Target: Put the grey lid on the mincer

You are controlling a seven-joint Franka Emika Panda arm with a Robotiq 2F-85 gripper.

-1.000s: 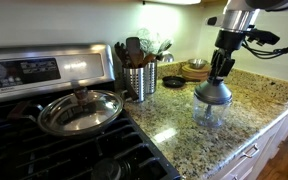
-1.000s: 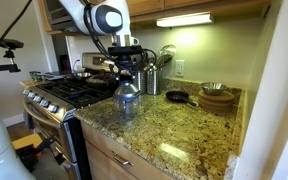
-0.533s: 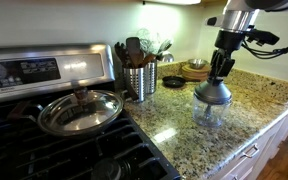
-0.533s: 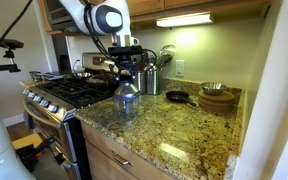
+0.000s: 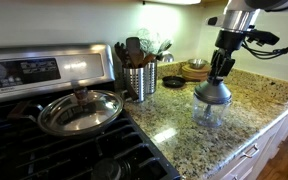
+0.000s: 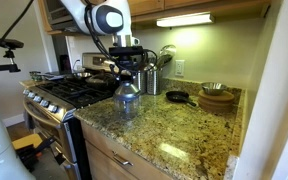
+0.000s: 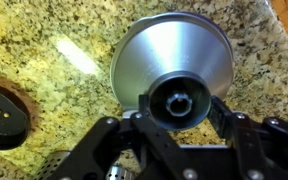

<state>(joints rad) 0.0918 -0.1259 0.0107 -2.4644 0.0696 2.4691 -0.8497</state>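
Note:
The grey lid [image 5: 213, 93] sits on top of the mincer [image 5: 210, 113], a clear cup standing on the granite counter; both also show in an exterior view, the lid [image 6: 128, 86] above the cup [image 6: 127, 103]. My gripper [image 5: 218, 78] [image 6: 128, 72] points straight down over them. In the wrist view the lid's dome [image 7: 167, 48] fills the middle, and my gripper [image 7: 181, 102] has a finger against each side of the raised central knob. The cup is hidden under the lid in the wrist view.
A ribbed steel utensil holder [image 5: 139, 80] [image 6: 152, 80] stands behind the mincer. A pan with a glass lid [image 5: 81, 108] sits on the stove. A small black pan [image 6: 177, 97] [image 7: 2, 112] and round wooden boards [image 6: 217, 97] [image 5: 194, 70] lie nearby. The counter's front edge [image 5: 246, 140] is close.

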